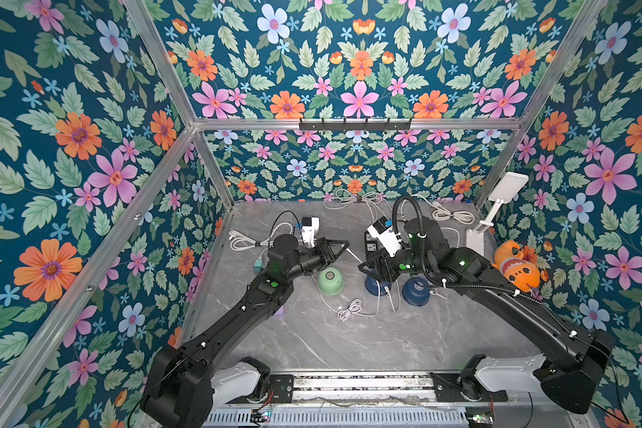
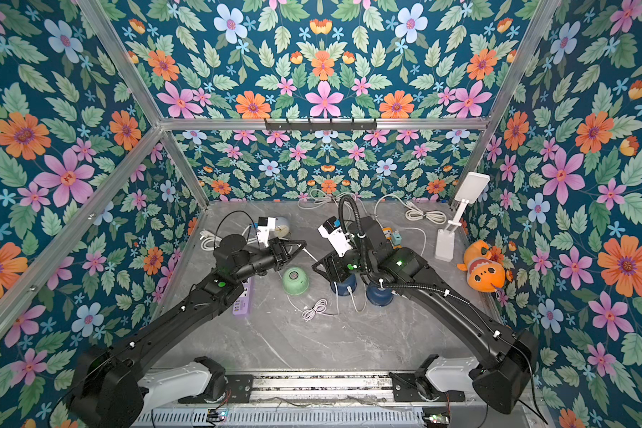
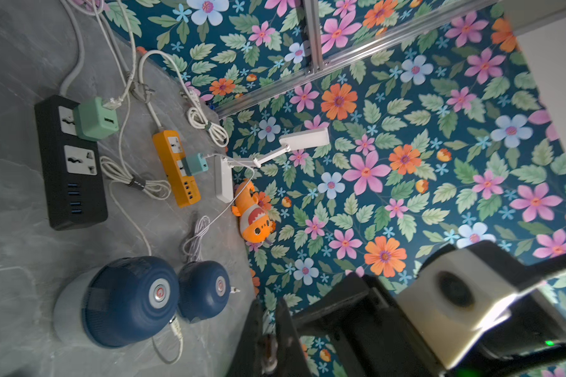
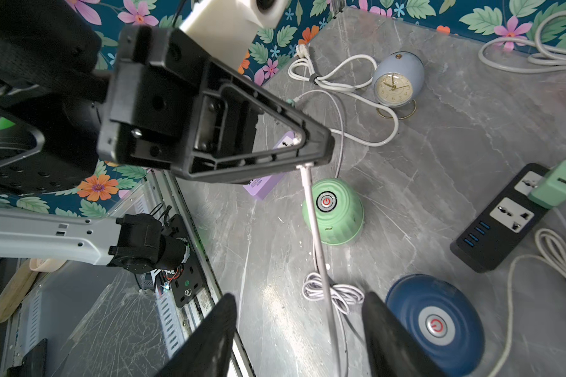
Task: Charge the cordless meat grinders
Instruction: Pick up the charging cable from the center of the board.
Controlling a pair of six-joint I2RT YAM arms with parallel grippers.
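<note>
A mint green meat grinder [image 1: 330, 280] [image 4: 337, 212] stands mid-table. To its right stand two navy meat grinders [image 1: 377, 286] [image 1: 417, 291], each with a white cable at its side [image 3: 128, 300] [image 3: 206, 290]. My left gripper [image 1: 345, 246] [image 4: 311, 156] hangs above the green one, shut on the plug end of a pale charging cable [image 4: 317, 235]. The cable drops to a coil [image 1: 349, 309] on the table. My right gripper [image 1: 362, 265] [image 4: 298, 342] faces the left one over the nearer navy grinder [image 4: 435, 323]. Its jaws are open and the cable runs between them untouched.
A black power strip [image 3: 69, 163] with a green adapter [image 3: 95, 119] and an orange strip [image 3: 177, 166] lie behind the grinders. A purple strip [image 2: 243, 300] lies under the left arm. A pale blue clock [image 4: 396, 81], white lamp [image 1: 475, 241] and orange plush fish [image 1: 516, 265] stand around.
</note>
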